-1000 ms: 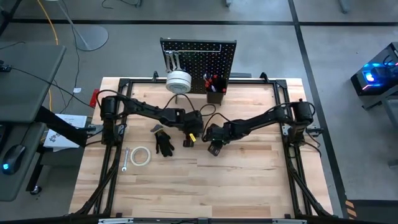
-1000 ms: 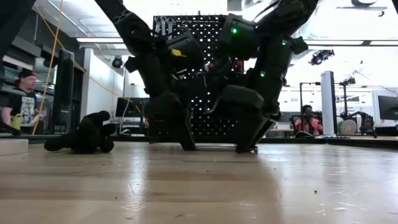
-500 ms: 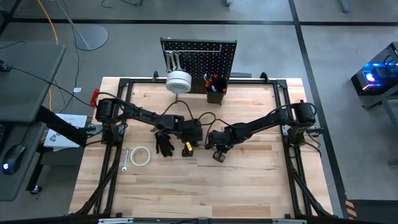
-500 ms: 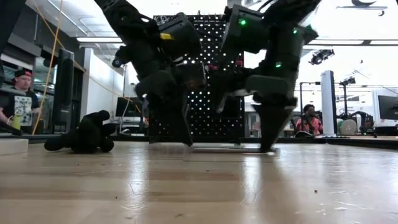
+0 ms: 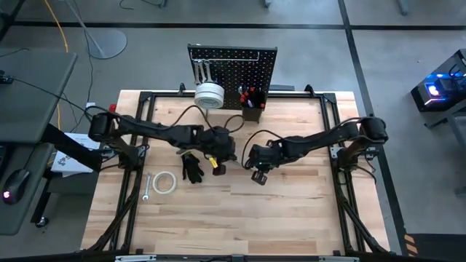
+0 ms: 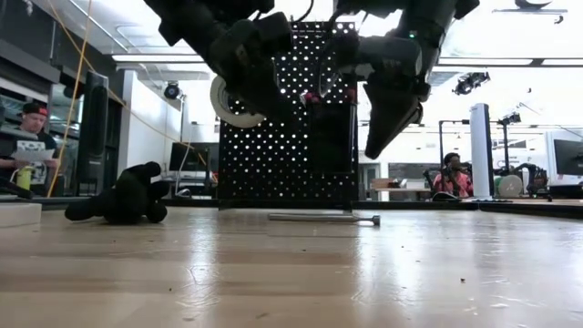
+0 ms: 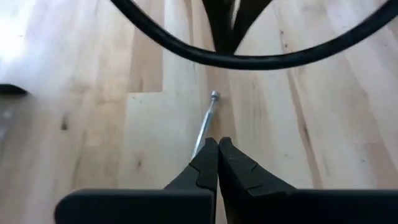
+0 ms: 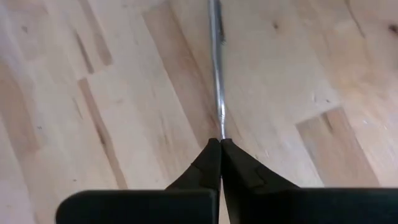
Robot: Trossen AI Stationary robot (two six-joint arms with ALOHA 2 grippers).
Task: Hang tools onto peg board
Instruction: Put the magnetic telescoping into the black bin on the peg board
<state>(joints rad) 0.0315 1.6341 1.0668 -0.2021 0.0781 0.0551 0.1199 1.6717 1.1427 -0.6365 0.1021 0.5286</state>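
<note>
Tools: a slim silver rod-like tool (image 6: 323, 219) lies flat on the table, in front of the peg board, below and between the two grippers; neither gripper touches it.
Left gripper (image 7: 217, 149): jaws pressed together, nothing between them; raised above the table, with the silver tool's tip showing on the wood past its fingertips.
Right gripper (image 8: 221, 149): jaws pressed together, empty; raised above the table, the silver shaft running away from its fingertips.
Both arms: meeting near the table's centre, left gripper just beside the right one, apart.
Black glove (image 5: 192, 167): lying on the table, just left of the left gripper.
Tape roll (image 5: 164, 183): flat on the table, near the left edge, with a silver wrench (image 5: 146, 187) just beside it.
Peg board (image 5: 251, 62): upright at the far table edge; wrenches (image 5: 203, 71) hang upper left, a white roll (image 5: 208, 95) sits below them, a small black bin (image 5: 252, 110) holds red-handled screwdrivers (image 5: 251, 95).
Table (image 5: 291, 211): light wood.
Background: seated persons (image 6: 25, 146) beyond the table.
</note>
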